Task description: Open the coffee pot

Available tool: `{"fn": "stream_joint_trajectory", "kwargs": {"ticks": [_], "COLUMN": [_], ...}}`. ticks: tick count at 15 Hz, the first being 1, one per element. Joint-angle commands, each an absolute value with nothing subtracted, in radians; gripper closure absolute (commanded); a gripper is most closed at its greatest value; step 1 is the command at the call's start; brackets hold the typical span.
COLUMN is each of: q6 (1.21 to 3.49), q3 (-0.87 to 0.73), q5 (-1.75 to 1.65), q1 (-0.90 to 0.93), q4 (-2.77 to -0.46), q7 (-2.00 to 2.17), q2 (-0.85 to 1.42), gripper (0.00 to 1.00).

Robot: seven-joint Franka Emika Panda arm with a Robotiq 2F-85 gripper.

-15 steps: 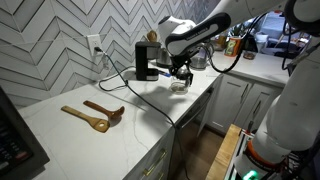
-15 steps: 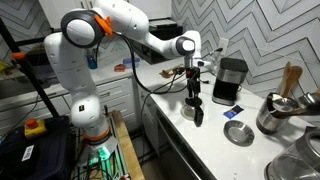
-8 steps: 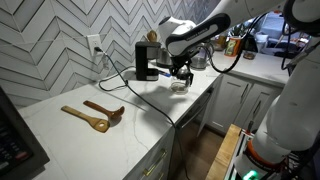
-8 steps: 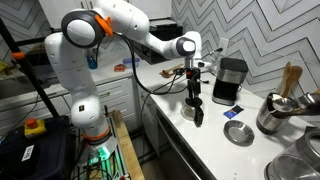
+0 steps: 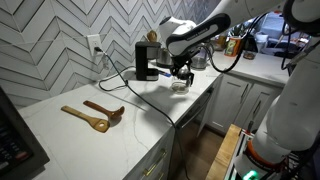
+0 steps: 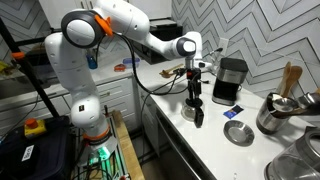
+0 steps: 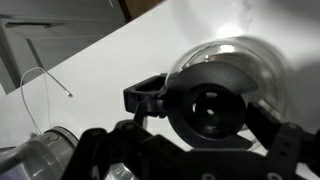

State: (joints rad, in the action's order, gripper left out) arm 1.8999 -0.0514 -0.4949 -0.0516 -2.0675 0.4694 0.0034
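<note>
**Pincer** (image 6: 194, 90): it points down at a tilt over the white counter (image 5: 60, 135). The jaws are spread wide and hold nothing. In the wrist view its two dark fingers (image 7: 100, 150) stand well apart, one at each side of the picture.

**Coffee pot** (image 7: 240, 52): it stands upright on the counter, directly beneath the pincer. In the wrist view its black lid (image 7: 210, 105) is seated on the pot and lies between the fingers, with clear glass showing around it. The black handle (image 7: 146, 96) projects sideways, near one finger. Contact between fingertips and lid cannot be determined. In both exterior views the pot sits just below the fingertips.

**Surroundings:** the black coffee machine (image 5: 146, 60) stands near the pincer, by the tiled wall. Two wooden spoons (image 5: 95, 115) lie well apart from the pincer on the same counter.
</note>
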Motion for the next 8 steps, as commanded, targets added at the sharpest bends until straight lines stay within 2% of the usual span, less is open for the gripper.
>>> {"fn": "stream_joint_trajectory", "kwargs": {"ticks": [1,8], "q6": [1.927,1.943], "q3": [-0.055,-0.055], "q5": [-0.501,-0.501], "q1": [-0.055,-0.054], "q4": [-2.079,-2.08], "q7": [0.451,0.452], "q2": [0.007,0.016], "gripper": [0.0,0.0]}}
